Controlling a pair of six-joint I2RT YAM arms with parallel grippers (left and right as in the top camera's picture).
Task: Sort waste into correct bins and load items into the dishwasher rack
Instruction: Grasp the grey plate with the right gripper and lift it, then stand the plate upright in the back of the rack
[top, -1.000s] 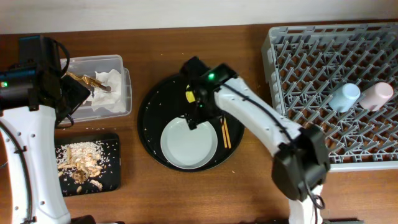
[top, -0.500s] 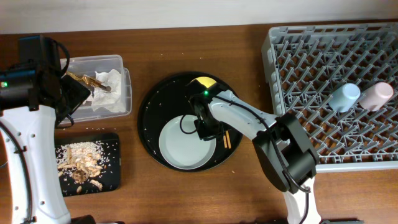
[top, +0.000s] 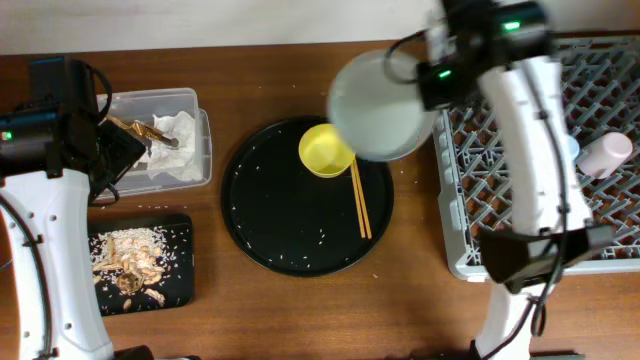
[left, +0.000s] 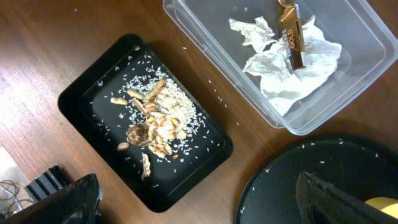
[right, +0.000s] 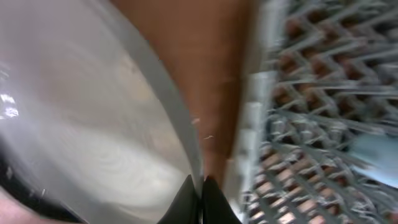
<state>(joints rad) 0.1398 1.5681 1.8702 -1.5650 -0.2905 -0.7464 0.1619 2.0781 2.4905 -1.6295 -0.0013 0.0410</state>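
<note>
Now the grey plate (top: 375, 110) hangs level, face up, near the tabletop's far edge, its rim clamped by the right gripper (right: 200, 194), whose arm reaches along the dishwasher rack (top: 600, 225)'s left side.

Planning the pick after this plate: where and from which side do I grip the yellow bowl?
Take the yellow bowl by its rim, straight down from above, one finger inside, one outside. It sits upright, mouth up, on the round black tray, so the thin wall is what offers a pinch. Probably its left rim, away from the chopsticks beside its right.
</note>
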